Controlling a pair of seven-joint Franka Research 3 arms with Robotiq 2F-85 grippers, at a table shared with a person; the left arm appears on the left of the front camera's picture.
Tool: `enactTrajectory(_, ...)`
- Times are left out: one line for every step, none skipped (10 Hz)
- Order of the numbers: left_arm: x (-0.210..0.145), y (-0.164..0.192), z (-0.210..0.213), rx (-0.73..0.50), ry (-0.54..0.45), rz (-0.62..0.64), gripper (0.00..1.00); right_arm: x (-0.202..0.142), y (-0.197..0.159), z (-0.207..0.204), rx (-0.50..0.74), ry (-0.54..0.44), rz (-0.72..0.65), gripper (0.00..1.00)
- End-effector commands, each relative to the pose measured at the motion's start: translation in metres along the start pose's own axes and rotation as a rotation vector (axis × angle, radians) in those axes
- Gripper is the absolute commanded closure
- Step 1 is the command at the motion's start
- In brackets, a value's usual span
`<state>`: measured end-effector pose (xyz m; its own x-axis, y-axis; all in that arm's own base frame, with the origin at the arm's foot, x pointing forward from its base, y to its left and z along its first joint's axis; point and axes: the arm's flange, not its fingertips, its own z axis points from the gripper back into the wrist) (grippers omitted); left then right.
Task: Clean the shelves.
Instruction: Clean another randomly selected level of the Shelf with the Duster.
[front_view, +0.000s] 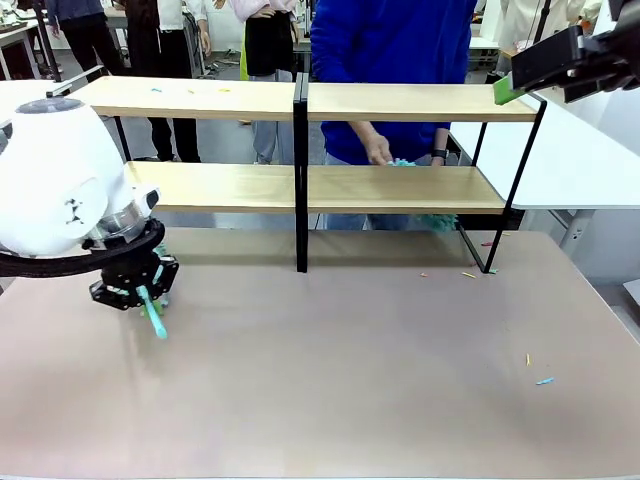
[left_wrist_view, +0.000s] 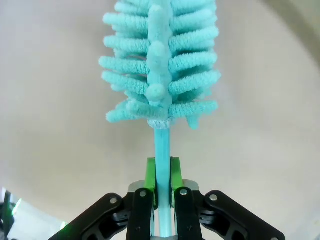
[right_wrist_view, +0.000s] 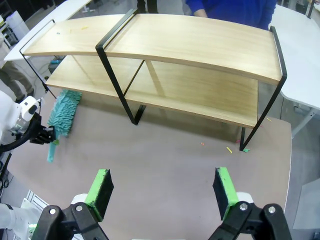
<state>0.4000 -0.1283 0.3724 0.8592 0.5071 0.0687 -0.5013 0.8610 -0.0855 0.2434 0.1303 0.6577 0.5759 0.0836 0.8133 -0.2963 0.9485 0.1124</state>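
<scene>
Left gripper (left_wrist_view: 160, 167) is pinching the teal chenille duster (left_wrist_view: 160, 70) by its handle, near left. Right gripper (right_wrist_view: 162, 192) is hovering wide open, high right. Shelves (front_view: 400, 190) are sitting along the tabletop's (front_view: 350, 350) far edge.

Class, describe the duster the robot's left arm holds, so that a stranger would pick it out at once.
Start at the wooden shelves; over the tabletop in front of their left end is the left tool. It is shut on the thin handle of a turquoise chenille duster. The person's similar duster is at the lower right shelf instead.
</scene>
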Motion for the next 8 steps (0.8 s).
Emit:
enactTrajectory(-0.014,0.021,0.020,0.075,0.092,0.049,0.87,0.001,-0.001,0.000,0.004,-0.002,-0.005,0.00)
enactTrajectory(-0.022,0.031,0.026,0.078,0.140,0.022,0.87,0.001,-0.001,0.000,0.004,-0.002,-0.005,0.00)
enactTrajectory(-0.030,0.040,0.030,0.098,0.167,-0.010,0.87,0.001,-0.001,0.000,0.004,-0.002,-0.005,0.00)
enactTrajectory(-0.036,0.046,0.032,0.113,0.186,-0.041,0.87,0.001,-0.001,0.000,0.004,-0.002,-0.005,0.00)
enactTrajectory(-0.041,0.050,0.034,0.128,0.186,-0.048,0.87,0.001,-0.001,0.000,0.004,-0.002,-0.005,0.00)
enactTrajectory(-0.044,0.056,0.038,0.116,0.185,-0.065,0.87,0.001,-0.001,0.000,0.004,-0.002,-0.005,0.00)
enactTrajectory(-0.046,0.063,0.044,0.086,0.172,-0.077,0.87,0.001,-0.001,0.000,0.004,-0.002,-0.005,0.00)
enactTrajectory(-0.047,0.070,0.051,0.055,0.165,-0.097,0.87,0.001,-0.001,0.000,0.004,-0.002,-0.005,0.00)
